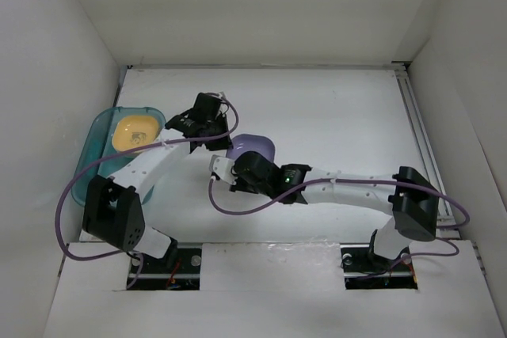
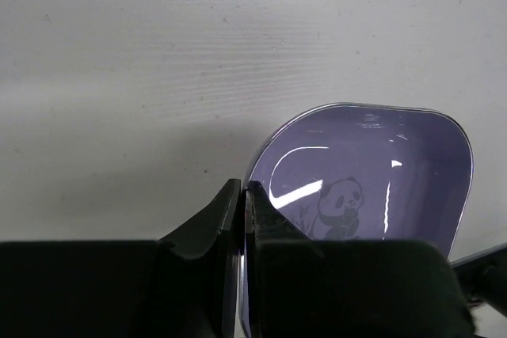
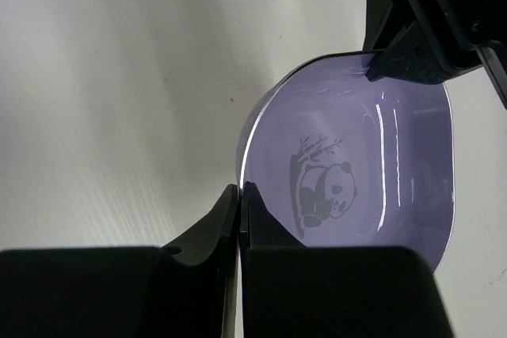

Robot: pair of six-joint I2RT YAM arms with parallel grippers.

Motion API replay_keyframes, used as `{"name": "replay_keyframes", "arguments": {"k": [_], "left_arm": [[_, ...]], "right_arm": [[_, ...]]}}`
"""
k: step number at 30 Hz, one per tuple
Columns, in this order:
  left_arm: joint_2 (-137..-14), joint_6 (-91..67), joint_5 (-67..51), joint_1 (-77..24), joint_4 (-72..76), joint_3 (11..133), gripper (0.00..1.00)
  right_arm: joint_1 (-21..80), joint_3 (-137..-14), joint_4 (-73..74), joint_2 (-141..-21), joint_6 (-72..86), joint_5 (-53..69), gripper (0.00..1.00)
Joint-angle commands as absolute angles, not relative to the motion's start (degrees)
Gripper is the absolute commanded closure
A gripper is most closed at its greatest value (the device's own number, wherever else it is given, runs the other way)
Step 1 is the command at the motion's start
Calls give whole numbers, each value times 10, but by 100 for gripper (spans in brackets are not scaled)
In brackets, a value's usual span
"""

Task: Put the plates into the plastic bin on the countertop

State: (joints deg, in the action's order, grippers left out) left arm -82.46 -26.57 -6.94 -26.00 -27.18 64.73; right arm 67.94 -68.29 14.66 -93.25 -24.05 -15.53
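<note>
A purple plate (image 1: 255,148) with a panda mark is held over the white countertop (image 1: 333,116), mid-left. My left gripper (image 1: 226,138) is shut on one edge of its rim, seen in the left wrist view (image 2: 242,189) with the plate (image 2: 364,172) beyond. My right gripper (image 1: 236,162) is shut on another edge, seen in the right wrist view (image 3: 239,189) with the plate (image 3: 356,164). The left gripper's fingers (image 3: 412,57) clamp the plate's far edge there. A yellow-orange plate (image 1: 136,132) lies in the teal plastic bin (image 1: 93,148) at the left wall. The other plates are out of view.
White walls enclose the countertop on the left, back and right. A metal rail (image 1: 420,132) runs along the right side. Purple cables loop from both arms near the front edge.
</note>
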Motion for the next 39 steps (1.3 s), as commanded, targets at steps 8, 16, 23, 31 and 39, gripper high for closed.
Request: {"name": "replay_keyframes", "arguments": {"k": [8, 16, 23, 31, 39], "left_arm": [[-795, -309, -4, -166, -280, 694, 100], [-752, -383, 34, -1, -287, 709, 100], [-679, -525, 133, 152, -275, 643, 100], [-720, -595, 224, 168, -261, 618, 100], [-726, -622, 185, 235, -165, 549, 100]], "right_arm": [[661, -659, 84, -887, -158, -243, 26], [628, -607, 79, -839, -96, -259, 3], [621, -569, 72, -814, -60, -254, 0], [616, -555, 105, -744, -42, -243, 0], [616, -561, 139, -627, -42, -210, 0]]}}
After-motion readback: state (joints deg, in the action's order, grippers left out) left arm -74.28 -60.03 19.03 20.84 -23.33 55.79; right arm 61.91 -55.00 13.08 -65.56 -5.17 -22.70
